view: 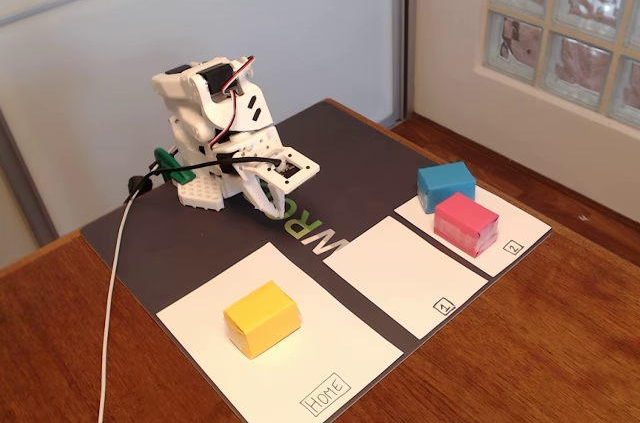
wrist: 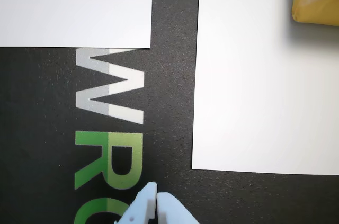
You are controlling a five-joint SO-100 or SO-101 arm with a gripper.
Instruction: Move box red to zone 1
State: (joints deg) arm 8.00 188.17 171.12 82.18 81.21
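The arm is sitting folded low at upper left of the fixed view. The box red, pinkish with paler sides, is lying at centre right on the panel marked "2", touching the blue block; zone 1 is lying bare at centre. The gripper is sitting closed, holding nothing.

The fixed view looks down at an angle from in front of the wooden tabletop, standing back enough to take in the whole dark grey mat and the white arm. The wrist view looks straight down from close above, the white claw entering at its bottom edge. Both share the mat's grey-green lettering, two white panels' edges and the yellow paper block.
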